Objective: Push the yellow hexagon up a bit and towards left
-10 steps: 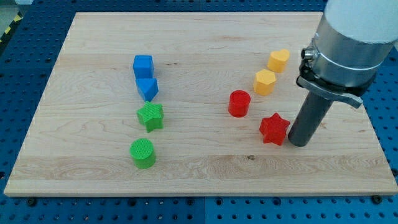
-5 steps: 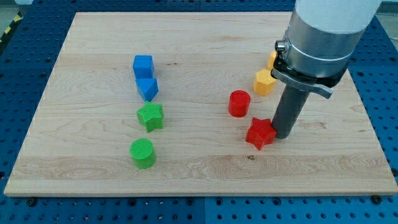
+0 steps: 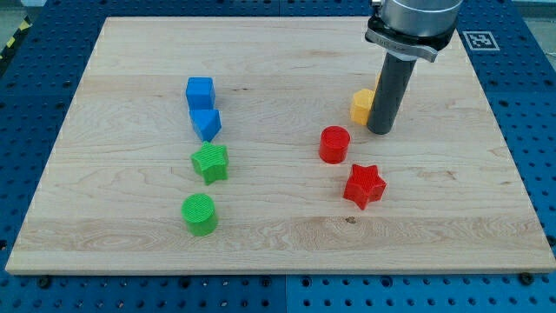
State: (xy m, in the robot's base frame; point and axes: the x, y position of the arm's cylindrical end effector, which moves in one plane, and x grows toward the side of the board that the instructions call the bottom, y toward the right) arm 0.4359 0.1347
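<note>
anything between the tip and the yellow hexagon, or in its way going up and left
Nothing visible. My tip sits right against the yellow hexagon on its right side, and the board up and left of it is bare.

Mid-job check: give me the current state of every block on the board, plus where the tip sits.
my tip: on the board, against the yellow hexagon's right side
yellow hexagon: partly hidden by the rod
red cylinder: upright, apart
red star: flat, apart
blue cube: touching blue block
blue block: shape unclear
green star: flat
green cylinder: upright
</note>
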